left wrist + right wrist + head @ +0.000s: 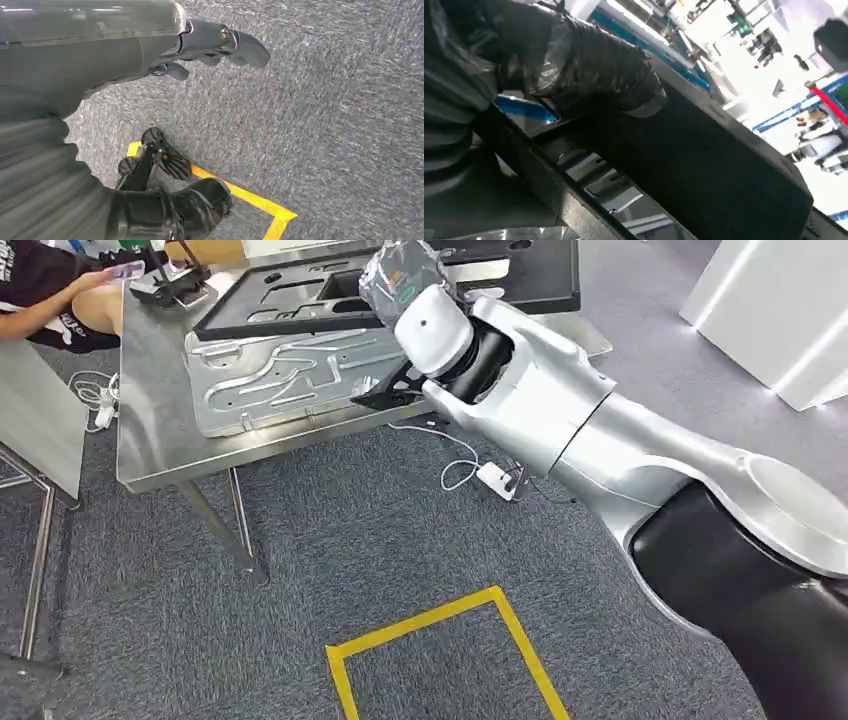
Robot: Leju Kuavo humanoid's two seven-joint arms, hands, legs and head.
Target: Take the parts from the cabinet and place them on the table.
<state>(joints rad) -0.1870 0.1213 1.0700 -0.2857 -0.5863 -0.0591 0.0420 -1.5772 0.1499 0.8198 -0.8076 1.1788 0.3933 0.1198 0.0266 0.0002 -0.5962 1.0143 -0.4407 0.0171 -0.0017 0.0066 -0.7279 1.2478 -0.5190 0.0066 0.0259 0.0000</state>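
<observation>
Right hand [400, 285]: extended over steel table [150, 455], clamped on flat black moulded panel [300, 300] to set it down | silver stamped metal panel [280, 385] beneath-left | left hand [220, 47]: hanging, fingers apart, empty.

A white charger [496, 478] and yellow tape [440, 640] are seen on grey carpet [330, 540]; a person [50, 290] is seated beyond.

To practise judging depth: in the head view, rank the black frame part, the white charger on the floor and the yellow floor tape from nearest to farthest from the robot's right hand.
1. Black frame part: above the table, at the right hand.
2. White charger: on the carpet, below the table edge.
3. Yellow floor tape: farthest, on the carpet nearest the robot's body.
</observation>
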